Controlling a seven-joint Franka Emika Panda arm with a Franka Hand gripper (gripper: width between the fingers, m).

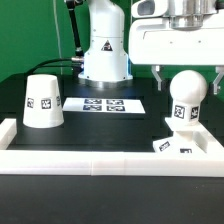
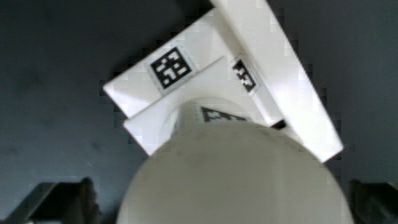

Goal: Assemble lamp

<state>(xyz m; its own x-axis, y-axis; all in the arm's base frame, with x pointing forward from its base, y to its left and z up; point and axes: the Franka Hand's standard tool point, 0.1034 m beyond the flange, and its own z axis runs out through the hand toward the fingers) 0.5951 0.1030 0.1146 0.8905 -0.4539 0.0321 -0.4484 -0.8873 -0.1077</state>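
Observation:
The round-headed bulb post (image 1: pixel 186 100) stands upright on the flat angular base (image 1: pixel 168 146) at the exterior view's right, near the rail corner. My gripper (image 1: pixel 188 78) hangs just above it, open, with a finger on each side of the round head and a gap on both sides. In the wrist view the bulb head (image 2: pixel 222 170) fills the picture between the dark fingers (image 2: pixel 63 202), with the tagged base (image 2: pixel 187 68) beyond it; the gripper (image 2: pixel 217 208) is empty. The truncated-cone shade (image 1: pixel 42 100) stands alone at the exterior view's left.
The marker board (image 1: pixel 105 103) lies flat in the middle of the dark table. A white rail border (image 1: pixel 100 160) runs along the front and both sides. The arm's white pedestal (image 1: pixel 105 50) stands behind the board.

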